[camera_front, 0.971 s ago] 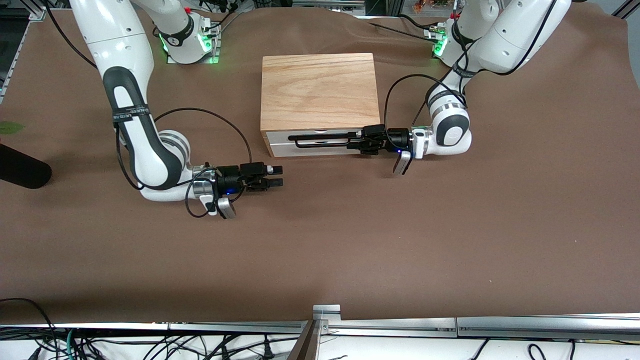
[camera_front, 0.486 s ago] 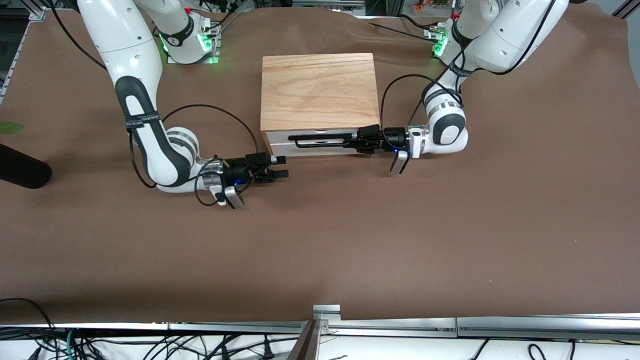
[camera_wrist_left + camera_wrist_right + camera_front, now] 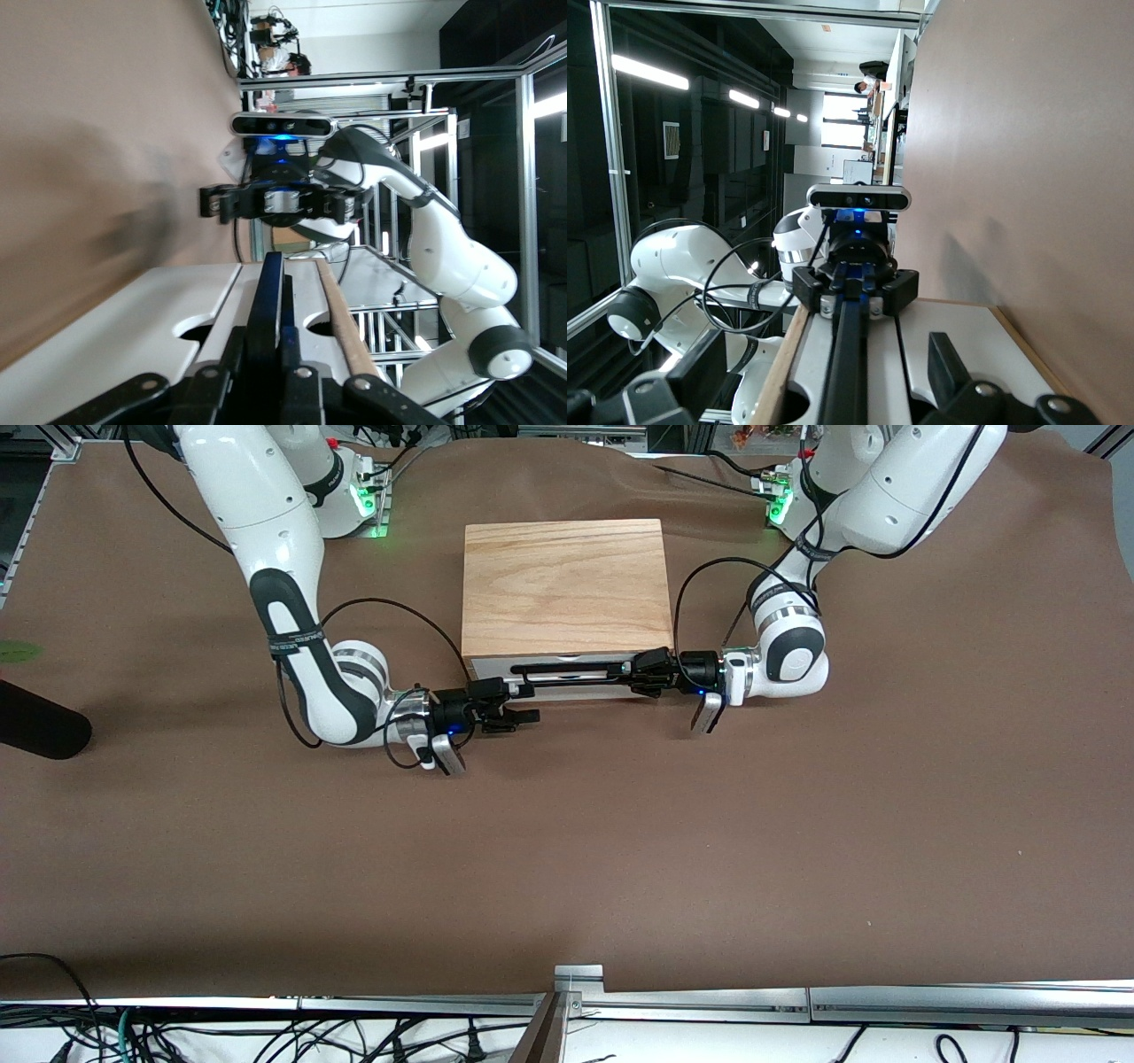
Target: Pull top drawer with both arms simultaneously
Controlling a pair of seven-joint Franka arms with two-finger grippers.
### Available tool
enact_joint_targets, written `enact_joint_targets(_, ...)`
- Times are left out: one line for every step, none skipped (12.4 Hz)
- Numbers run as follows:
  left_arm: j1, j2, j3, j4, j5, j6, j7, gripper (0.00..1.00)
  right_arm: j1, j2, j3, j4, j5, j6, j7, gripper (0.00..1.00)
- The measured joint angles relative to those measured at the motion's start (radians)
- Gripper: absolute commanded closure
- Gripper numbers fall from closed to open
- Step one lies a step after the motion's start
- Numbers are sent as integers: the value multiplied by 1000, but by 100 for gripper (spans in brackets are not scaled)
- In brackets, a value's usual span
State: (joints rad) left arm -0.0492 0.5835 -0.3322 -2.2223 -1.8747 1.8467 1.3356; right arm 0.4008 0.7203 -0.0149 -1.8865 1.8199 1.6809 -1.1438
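Centrally, just above the middle of the front view, the top drawer (image 3: 567, 673) sits shut in its wooden box (image 3: 564, 584), white front panel facing the front camera, black wire handle (image 3: 567, 670) running across it. At the handle's end toward the left arm's side, the left gripper (image 3: 640, 676) is pressed together, pinching the bar; the left wrist view shows the bar (image 3: 266, 301) running straight out from between its fingers. At the handle's other end, the right gripper (image 3: 523, 704) is spread wide, one finger either side of the bar, not touching it. Brown cloth (image 3: 567, 850) covers the table under everything
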Motion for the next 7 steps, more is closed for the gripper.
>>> enact_joint_targets(0,0,0,0,0,0,-1,88,1,0,0,-9,1,0,-8,0)
enact_joint_targets(0,0,0,0,-1,0,-2,88,1,0,-1,-19,1,-3,-15,0)
enact_joint_targets(0,0,0,0,-1,0,-2,88,1,0,-1,-31,1,-10,-27,0)
enact_joint_targets(0,0,0,0,-1,0,-2,91,1,0,-2,-44,1,-24,-41,0)
enact_joint_targets(0,0,0,0,-1,0,-2,96,1,0,-2,-56,1,-33,-52,1)
enact_joint_targets(0,0,0,0,-1,0,-2,100,1,0,-3,-65,1,-40,-59,2)
enact_joint_targets(0,0,0,0,-1,0,-2,100,1,0,-3,-72,1,-42,-64,6)
